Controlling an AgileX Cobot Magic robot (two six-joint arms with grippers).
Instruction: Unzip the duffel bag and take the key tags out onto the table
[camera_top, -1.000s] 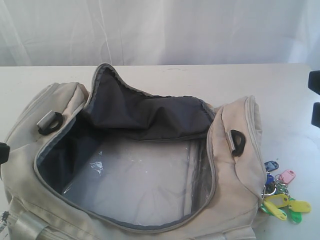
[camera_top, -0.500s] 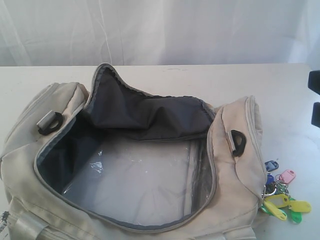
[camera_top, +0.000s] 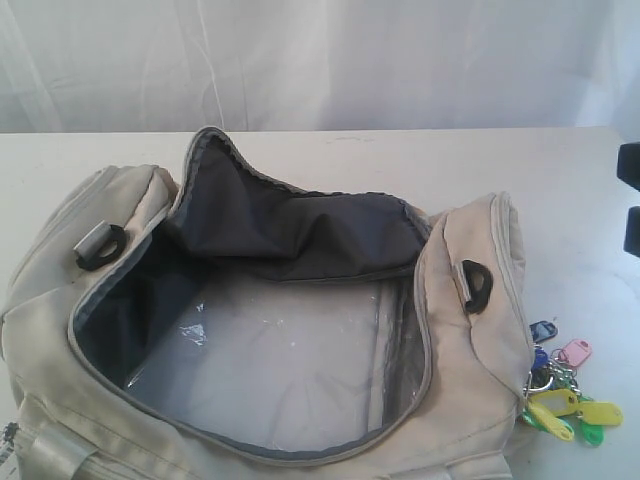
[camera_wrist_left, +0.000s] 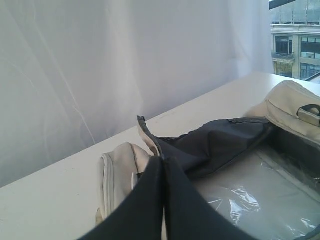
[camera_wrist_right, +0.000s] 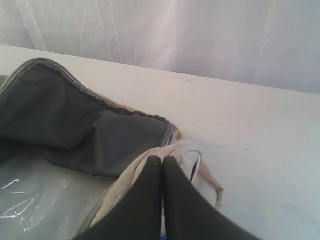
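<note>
The duffel bag (camera_top: 470, 350) lies unzipped on the table (camera_top: 560, 170), its dark lining flap (camera_top: 290, 225) folded back and clear plastic (camera_top: 280, 370) showing on its floor. On the tabletop, right beside the bag's right end, rest the key tags (camera_top: 568, 395) in yellow, green, blue and pink. My left gripper (camera_wrist_left: 163, 161) is nearly shut, held above the bag's (camera_wrist_left: 117, 165) side. My right gripper (camera_wrist_right: 162, 160) is shut with nothing in it, hovering over the bag's beige end (camera_wrist_right: 187, 155). In the exterior view only dark parts of the right arm (camera_top: 630, 165) show at the right edge.
A white curtain (camera_top: 320, 60) hangs behind the table's far edge. Black D-rings (camera_top: 475, 285) (camera_top: 100, 245) sit on both ends of the bag. A pale webbing handle (camera_top: 45, 455) lies at the bag's near left corner.
A dark bit of the left arm at the left edge of the exterior view has drawn out of sight. Bag and key tags have not moved.
</note>
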